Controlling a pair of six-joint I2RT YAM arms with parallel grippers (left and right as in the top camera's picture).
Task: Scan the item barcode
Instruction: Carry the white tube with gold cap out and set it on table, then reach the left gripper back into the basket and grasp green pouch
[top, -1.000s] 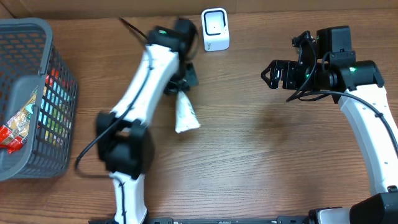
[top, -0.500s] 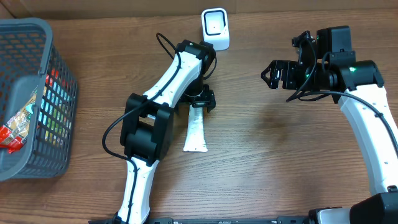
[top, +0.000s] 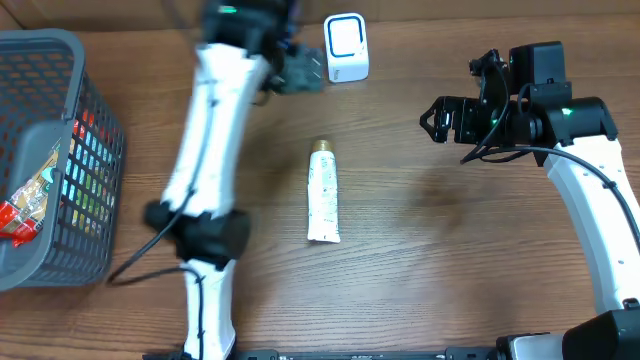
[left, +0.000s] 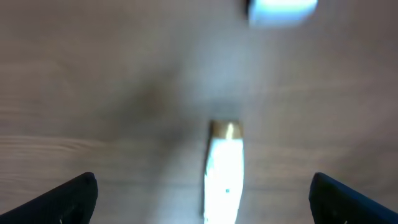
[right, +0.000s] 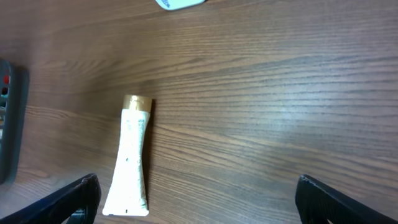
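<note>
A white, gold-capped plastic tube (top: 323, 192) lay mid-table, just set down; the left gripper (top: 298, 73) and right gripper (top: 441, 119) both gaped. The left wrist view blurred it; the right wrist view showed it sharp.

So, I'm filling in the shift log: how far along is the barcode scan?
Done: one tube lies out on the table, cap toward the scanner. In hand: nothing; the left gripper by the scanner and the right gripper both have open jaws. Left: no view shows the barcode read, so probably presenting the tube; more items wait in the basket.
</note>
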